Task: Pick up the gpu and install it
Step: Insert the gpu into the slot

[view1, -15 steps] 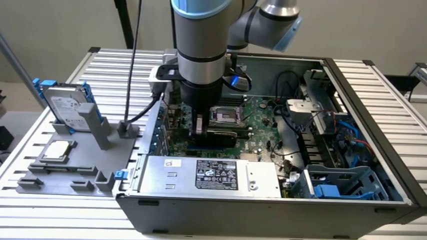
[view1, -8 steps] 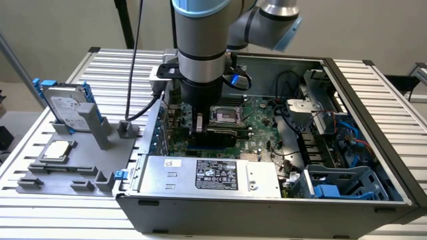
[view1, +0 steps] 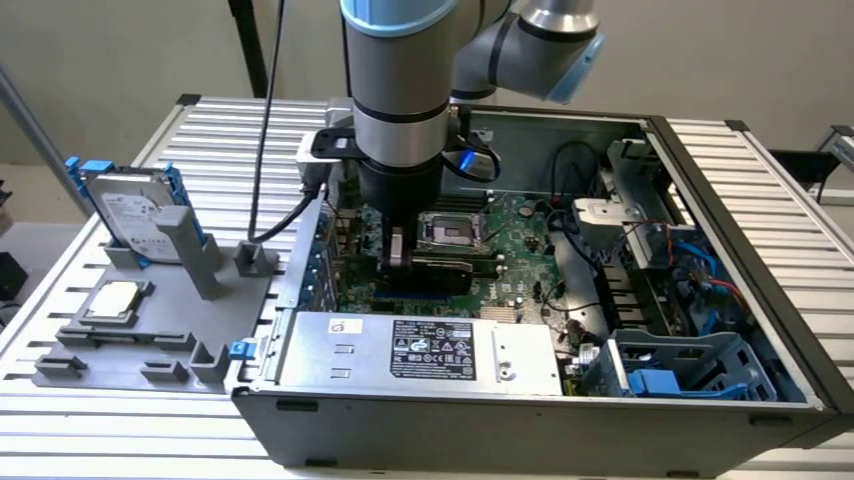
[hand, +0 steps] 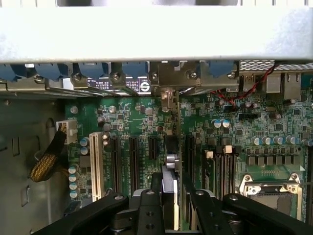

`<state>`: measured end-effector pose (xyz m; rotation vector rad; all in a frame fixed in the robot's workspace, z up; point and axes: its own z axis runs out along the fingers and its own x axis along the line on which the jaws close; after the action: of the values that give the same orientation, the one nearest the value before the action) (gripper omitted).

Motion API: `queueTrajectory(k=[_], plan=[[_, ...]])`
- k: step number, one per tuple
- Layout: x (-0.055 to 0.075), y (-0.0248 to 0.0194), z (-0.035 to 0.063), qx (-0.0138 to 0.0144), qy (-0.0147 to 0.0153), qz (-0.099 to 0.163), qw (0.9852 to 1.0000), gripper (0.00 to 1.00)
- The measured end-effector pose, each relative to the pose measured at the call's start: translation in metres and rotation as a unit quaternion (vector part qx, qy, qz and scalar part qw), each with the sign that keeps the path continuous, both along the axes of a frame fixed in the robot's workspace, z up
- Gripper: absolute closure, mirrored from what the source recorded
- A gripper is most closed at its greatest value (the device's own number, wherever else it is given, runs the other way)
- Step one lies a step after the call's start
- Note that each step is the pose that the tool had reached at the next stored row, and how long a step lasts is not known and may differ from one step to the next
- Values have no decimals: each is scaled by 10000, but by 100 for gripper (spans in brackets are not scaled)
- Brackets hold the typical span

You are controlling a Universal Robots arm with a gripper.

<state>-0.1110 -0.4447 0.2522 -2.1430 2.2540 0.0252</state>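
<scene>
Pincer (hand: 172, 205) grips the gpu (hand: 171, 147) edge-on above motherboard (hand: 132, 122) slots.

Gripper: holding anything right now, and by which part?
The gripper holds the gpu edge-on by its upper edge, one finger on each face, over the motherboard slots inside the case.

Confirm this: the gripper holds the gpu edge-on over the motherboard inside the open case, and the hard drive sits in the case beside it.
Wrong on the hard drive: the exterior view shows it outside the case, upright in the grey fixture. The gripper does hold the gpu edge-on over the motherboard.
</scene>
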Motion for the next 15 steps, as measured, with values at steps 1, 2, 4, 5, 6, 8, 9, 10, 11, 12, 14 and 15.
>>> queueTrajectory(k=[1,2,4,5,6,8,9,10,11,12,14,15], plan=[[-1,0,-2,0,0,-1,10000,73],[-1,0,-4,0,0,-2,10000,73],[-1,0,-6,0,0,-2,10000,73],[-1,0,-7,0,0,-3,10000,73],[-1,0,-8,0,0,-4,10000,73],[-1,0,-12,0,-1,-6,10000,73],[-1,0,-13,0,-1,-7,10000,73],[-1,0,-15,0,0,-8,10000,73],[-1,0,-17,-1,0,-9,10000,73],[-1,0,-20,-1,-1,-10,10000,73],[-3,0,-27,1,0,-14,10000,73],[-2,0,-30,0,0,-15,10000,73]])
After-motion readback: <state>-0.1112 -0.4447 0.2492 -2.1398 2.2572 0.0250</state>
